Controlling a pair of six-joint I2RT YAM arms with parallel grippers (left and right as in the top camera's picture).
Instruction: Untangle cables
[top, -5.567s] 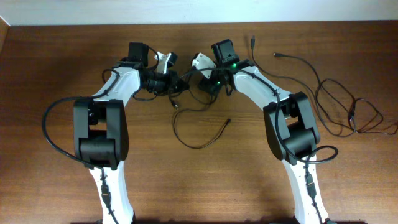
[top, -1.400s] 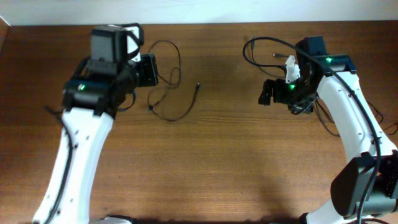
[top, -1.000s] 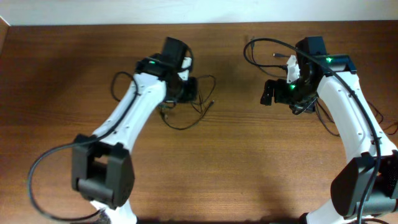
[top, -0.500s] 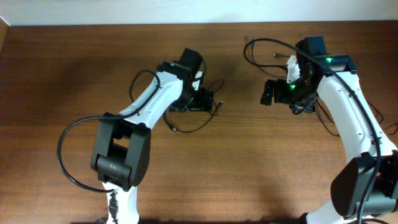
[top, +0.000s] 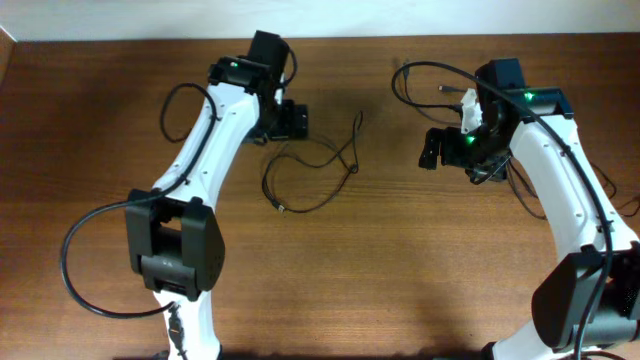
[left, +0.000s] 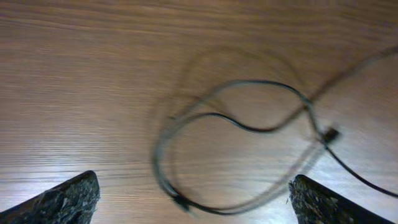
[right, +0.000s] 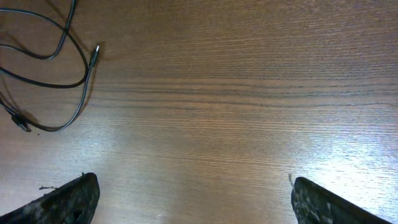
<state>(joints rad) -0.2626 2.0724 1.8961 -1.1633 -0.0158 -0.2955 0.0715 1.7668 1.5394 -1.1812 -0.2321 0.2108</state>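
Observation:
One thin black cable (top: 318, 178) lies in loose loops on the table between the arms, with a plug end (top: 283, 208) toward the front. My left gripper (top: 290, 121) hovers just behind and to the left of it, open and holding nothing. In the left wrist view the cable (left: 249, 127) looks blurred below the open left gripper (left: 193, 186). My right gripper (top: 432, 150) is open over bare wood to the cable's right. The right wrist view shows that cable (right: 65, 78) at the top left, far from the right gripper (right: 189, 186). More cables (top: 520, 185) lie behind the right arm.
A black cord (top: 420, 70) arcs by the right arm's wrist near the table's back edge, with a small plug (top: 447, 89) beside it. The brown wooden table (top: 380, 280) meets a white wall at the back. Thick black wires hang at the arms' bases (top: 75, 280).
My left gripper has opened and let the cable go. The left arm pulled back and to the left, and the cable now lies spread on the table. The right arm has moved up and to the right.

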